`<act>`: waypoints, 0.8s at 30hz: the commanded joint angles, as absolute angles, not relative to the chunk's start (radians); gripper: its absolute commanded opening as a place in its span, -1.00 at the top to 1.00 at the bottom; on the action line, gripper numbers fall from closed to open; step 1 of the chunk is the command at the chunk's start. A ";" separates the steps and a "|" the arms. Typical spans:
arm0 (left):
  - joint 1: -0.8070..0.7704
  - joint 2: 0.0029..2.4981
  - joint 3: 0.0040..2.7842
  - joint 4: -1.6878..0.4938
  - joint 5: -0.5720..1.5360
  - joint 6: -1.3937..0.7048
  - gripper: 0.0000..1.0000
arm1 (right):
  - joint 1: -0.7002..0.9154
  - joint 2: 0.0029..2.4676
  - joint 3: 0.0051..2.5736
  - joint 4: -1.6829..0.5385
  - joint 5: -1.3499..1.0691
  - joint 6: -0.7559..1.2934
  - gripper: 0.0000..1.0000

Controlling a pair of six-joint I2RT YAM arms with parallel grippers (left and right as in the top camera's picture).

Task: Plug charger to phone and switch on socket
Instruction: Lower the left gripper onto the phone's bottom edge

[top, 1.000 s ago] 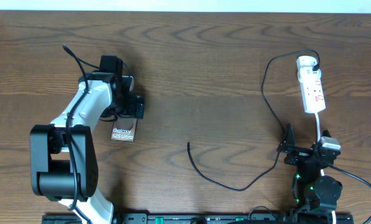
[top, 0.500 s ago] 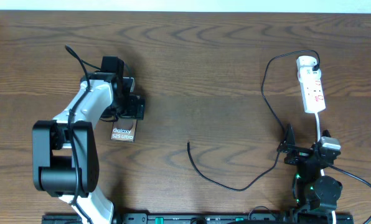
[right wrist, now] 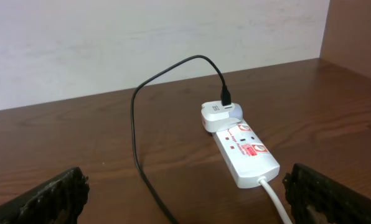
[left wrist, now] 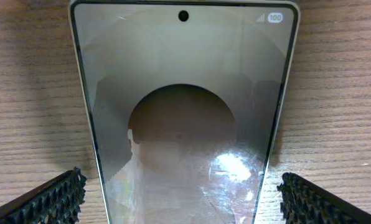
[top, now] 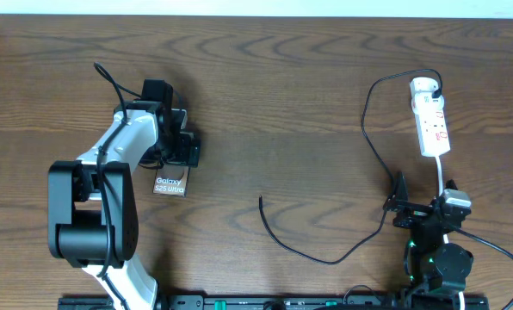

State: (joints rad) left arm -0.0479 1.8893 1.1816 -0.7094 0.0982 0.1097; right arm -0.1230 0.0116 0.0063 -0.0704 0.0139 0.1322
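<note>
The phone lies flat at the table's left, its lettered end toward the front. In the left wrist view the phone fills the middle of the frame. My left gripper is open, a finger on each side of the phone, apart from its edges. The black charger cable runs from the white power strip at the far right down to its free plug tip at the table's middle. My right gripper is open and empty near the front edge, facing the power strip and the cable.
The strip's white cord runs toward the right arm's base. A white adapter sits in the strip's far end. A pale wall stands behind the table.
The left arm's elbow has shifted slightly right; the gripper stays over the phone. The right arm, cable and power strip have not moved.
</note>
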 commanded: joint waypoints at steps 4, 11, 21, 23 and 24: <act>-0.047 1.896 1.137 -0.698 0.081 0.128 -0.96 | -0.124 0.006 0.005 -0.075 0.009 0.122 -0.98; -0.047 1.896 1.119 -0.686 0.081 0.131 -0.96 | -0.124 0.006 0.005 -0.075 0.009 0.122 -0.99; -0.047 1.897 1.118 -0.664 0.081 0.142 -0.96 | -0.124 0.006 0.005 -0.075 0.009 0.122 -0.98; -0.047 1.897 1.118 -0.664 0.081 0.142 -0.96 | -0.124 0.006 0.005 -0.075 0.009 0.122 -0.99; -0.047 1.897 1.118 -0.664 0.081 0.142 -0.96 | -0.124 0.006 0.006 -0.075 0.009 0.122 -0.99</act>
State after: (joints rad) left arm -0.0479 1.8870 1.1408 -0.6708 0.0719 0.1249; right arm -0.1230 0.0116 0.0067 -0.0704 0.0139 0.1322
